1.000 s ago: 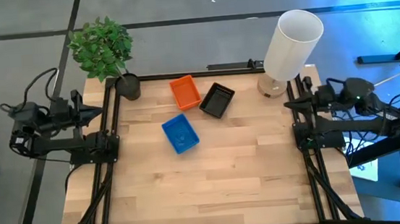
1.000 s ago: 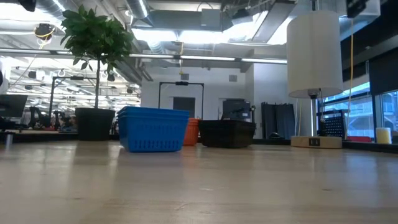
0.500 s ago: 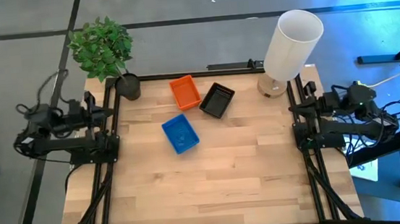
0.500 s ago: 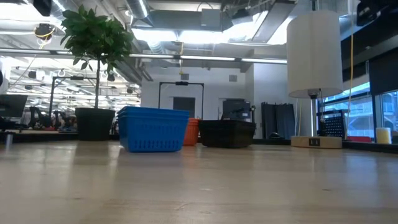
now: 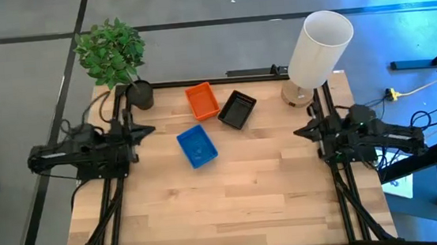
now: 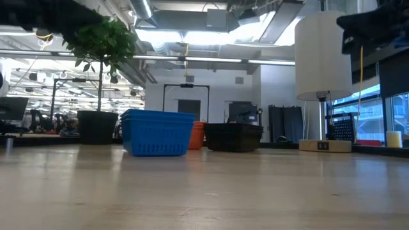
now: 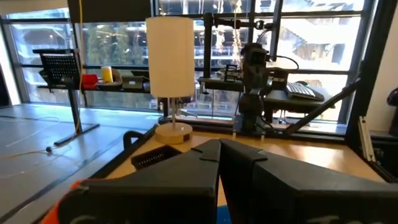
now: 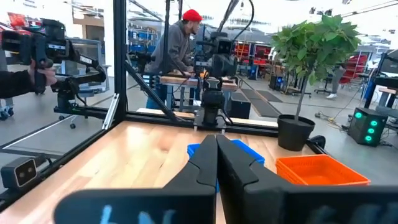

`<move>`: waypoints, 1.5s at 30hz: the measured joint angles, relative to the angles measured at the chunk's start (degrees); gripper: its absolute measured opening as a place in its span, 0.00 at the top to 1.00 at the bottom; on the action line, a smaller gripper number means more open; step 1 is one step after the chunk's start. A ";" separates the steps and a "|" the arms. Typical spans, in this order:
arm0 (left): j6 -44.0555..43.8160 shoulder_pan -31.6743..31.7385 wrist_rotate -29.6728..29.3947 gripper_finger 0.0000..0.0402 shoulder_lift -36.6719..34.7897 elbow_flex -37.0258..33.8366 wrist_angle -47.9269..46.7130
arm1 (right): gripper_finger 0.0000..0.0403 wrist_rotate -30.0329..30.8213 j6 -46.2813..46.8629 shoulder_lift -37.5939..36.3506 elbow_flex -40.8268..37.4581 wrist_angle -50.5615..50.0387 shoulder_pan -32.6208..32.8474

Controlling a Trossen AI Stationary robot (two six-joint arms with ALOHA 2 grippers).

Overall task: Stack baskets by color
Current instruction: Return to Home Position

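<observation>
In low view, orange baskets (image 6: 197, 135) mostly hidden bhd blue baskets (image 6: 157, 132).

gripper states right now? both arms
Left gripper: closed, empty, at the left edge of the table.
Right gripper: closed, empty, at the right edge.

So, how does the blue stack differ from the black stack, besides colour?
Place: the blue stack stands nearer the middle of the table; the black stack stands farther back, toward the lamp.
Neighbours: the blue stack stands close in front of the orange stack; the black stack sits close beside the orange stack.
Turn: from above, the blue stack and black stack lean in opposite directions.
Shared: same rectangular shape and size, both upright.
</observation>
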 joint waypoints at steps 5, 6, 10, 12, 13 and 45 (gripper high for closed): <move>-0.03 -0.02 0.12 1.00 0.00 -7.48 8.05 | 1.00 -0.26 0.87 0.00 -4.82 5.97 0.00; -0.03 -0.02 0.19 1.00 0.00 -8.68 8.44 | 1.00 -0.34 1.52 0.00 -5.56 6.56 0.00; -0.66 -0.01 0.25 1.00 0.00 -11.99 8.85 | 1.00 -1.70 1.83 0.02 -7.89 9.79 0.01; -1.26 -0.01 0.23 1.00 0.00 -12.92 9.26 | 1.00 -1.80 1.64 0.00 -9.02 11.02 0.00; -1.35 -0.01 0.25 1.00 0.00 -13.42 9.21 | 1.00 -1.75 1.64 0.00 -9.64 11.70 0.00; 0.04 0.00 7.58 1.00 0.02 -14.70 6.87 | 0.97 -3.14 -2.55 0.17 -11.12 9.64 0.00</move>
